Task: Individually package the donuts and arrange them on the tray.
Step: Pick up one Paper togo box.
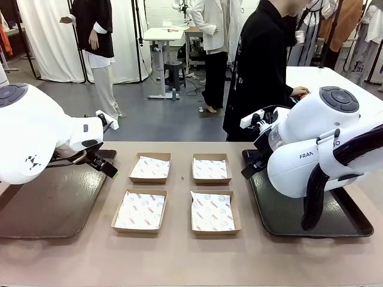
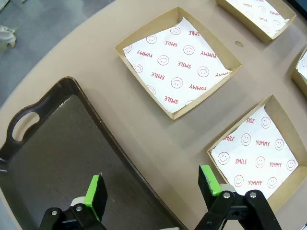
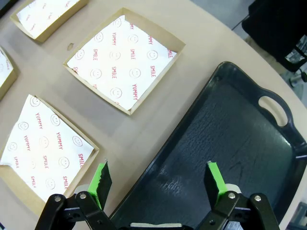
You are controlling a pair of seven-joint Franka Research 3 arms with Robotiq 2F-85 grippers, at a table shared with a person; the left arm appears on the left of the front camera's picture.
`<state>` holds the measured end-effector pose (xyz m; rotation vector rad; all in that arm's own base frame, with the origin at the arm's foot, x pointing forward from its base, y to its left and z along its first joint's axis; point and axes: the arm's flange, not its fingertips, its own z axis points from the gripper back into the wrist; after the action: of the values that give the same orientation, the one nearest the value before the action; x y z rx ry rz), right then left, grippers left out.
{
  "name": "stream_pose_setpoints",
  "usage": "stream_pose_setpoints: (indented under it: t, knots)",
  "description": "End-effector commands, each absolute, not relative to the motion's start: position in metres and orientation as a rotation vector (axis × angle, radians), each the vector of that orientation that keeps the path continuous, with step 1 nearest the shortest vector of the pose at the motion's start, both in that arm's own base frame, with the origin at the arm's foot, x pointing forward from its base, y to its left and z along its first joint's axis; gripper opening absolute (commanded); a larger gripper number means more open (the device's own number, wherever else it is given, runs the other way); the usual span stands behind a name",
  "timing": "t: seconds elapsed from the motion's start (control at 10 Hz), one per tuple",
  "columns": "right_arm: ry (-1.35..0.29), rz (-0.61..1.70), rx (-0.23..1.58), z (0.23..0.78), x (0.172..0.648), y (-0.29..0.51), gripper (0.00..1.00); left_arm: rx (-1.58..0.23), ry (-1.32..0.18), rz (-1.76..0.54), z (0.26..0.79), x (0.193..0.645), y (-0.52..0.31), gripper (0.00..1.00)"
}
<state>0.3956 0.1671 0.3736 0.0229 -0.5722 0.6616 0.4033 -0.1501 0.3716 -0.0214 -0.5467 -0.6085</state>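
Donuts first: none of them are packed yet, and I honestly can't tell where they're sitting, so don't count on them being within reach. What you do have is four shallow brown cardboard boxes (image 1: 149, 167), each lined with white paper printed with red smileys. They're set out in a two-by-two block in the middle of the tan table (image 1: 179, 257). That spacing looks deliberate to me: one box per donut, with gaps so a finger can get down beside each wall.

Flanking the block you've got a dark brown plastic tray (image 1: 54, 203) on your left and a black handled tray (image 1: 311, 221) on your right. There's nothing on what shows of either, so they're presumably landing spots for finished boxes.

Your left gripper (image 2: 152, 184) hangs over the inner edge of the brown tray, jaws spread wide, gripping nothing. Your right gripper (image 3: 158, 179) mirrors it over the inner rim of the black tray, also released and wide.

Across the table a person in black (image 1: 263, 66) is turned toward a white side table (image 1: 335, 78), one hand (image 1: 299, 91) on it. My guess is the next move is a hand-over from that side
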Motion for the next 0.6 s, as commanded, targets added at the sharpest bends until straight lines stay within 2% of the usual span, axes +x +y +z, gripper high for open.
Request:
stream_pose_setpoints:
  t: [0.0, 0.5]
  knots:
    - [-0.543, 0.66, -0.025, 0.376, 0.375, 0.156, 1.0, 0.027, -0.521, -0.613, 0.378, 0.379, -0.14, 1.0]
    - [-0.275, 0.682, -0.009, 0.4, 0.24, 0.112, 1.0, -0.028, -0.28, -0.796, 0.397, 0.275, -0.074, 1.0]
